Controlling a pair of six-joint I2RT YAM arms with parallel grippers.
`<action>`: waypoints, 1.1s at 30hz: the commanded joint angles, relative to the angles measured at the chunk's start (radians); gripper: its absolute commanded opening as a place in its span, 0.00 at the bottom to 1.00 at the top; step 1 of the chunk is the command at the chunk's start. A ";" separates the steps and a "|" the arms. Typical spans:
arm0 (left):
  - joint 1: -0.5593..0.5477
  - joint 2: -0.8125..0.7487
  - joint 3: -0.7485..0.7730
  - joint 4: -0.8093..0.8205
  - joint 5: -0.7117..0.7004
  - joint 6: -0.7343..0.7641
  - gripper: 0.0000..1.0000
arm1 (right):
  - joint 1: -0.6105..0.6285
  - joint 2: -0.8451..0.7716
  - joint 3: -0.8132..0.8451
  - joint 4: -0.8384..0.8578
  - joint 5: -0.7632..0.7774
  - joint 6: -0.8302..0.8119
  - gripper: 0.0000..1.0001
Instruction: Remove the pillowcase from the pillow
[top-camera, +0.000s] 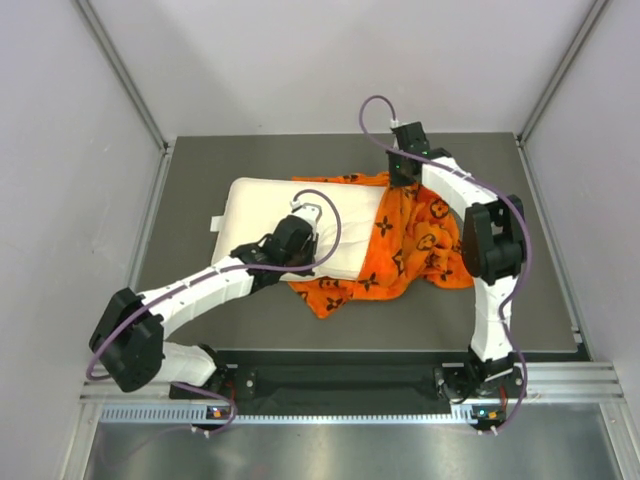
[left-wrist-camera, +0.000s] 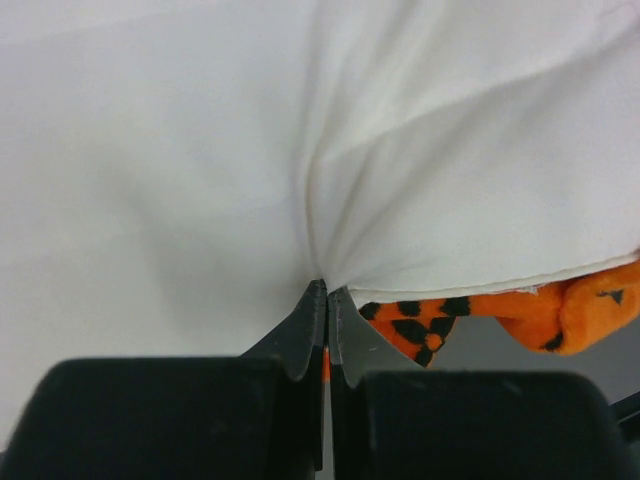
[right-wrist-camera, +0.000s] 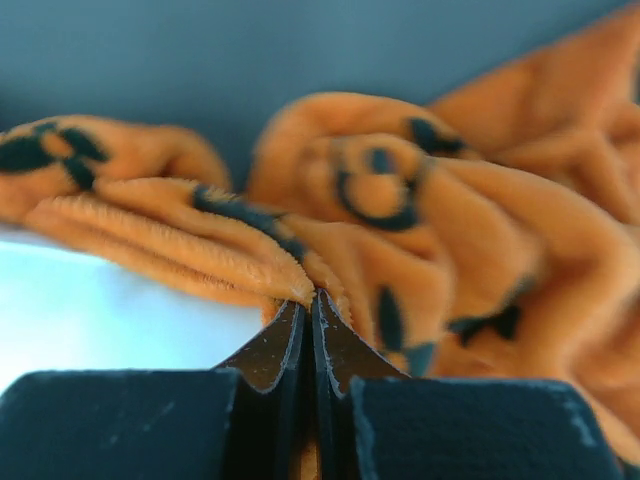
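The cream pillow (top-camera: 270, 212) lies flat on the table, mostly bare. The orange pillowcase (top-camera: 425, 240) with black motifs is bunched over its right end and trails under its near edge. My left gripper (top-camera: 303, 222) is shut on a pinch of the pillow's cream fabric (left-wrist-camera: 250, 150) near its near right edge, with creases running from the tips. A bit of pillowcase (left-wrist-camera: 470, 315) shows below the pillow's seam. My right gripper (top-camera: 402, 178) is shut on a fold of the pillowcase (right-wrist-camera: 300, 230) at the far right.
The dark grey table (top-camera: 190, 190) is walled by pale panels at left, right and back. A metal rail (top-camera: 350, 400) runs along the near edge by the arm bases. A purple cable (top-camera: 372, 110) loops above the right wrist.
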 joint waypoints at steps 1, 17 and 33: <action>-0.001 -0.060 0.014 -0.183 -0.099 -0.071 0.00 | -0.093 -0.053 -0.047 -0.016 0.077 0.003 0.00; 0.003 0.061 0.187 -0.193 -0.183 -0.054 0.00 | -0.150 -0.255 -0.283 0.023 -0.053 -0.041 0.31; 0.038 0.331 0.432 -0.154 -0.079 -0.062 0.00 | -0.112 -0.652 -0.470 0.024 -0.196 -0.075 0.80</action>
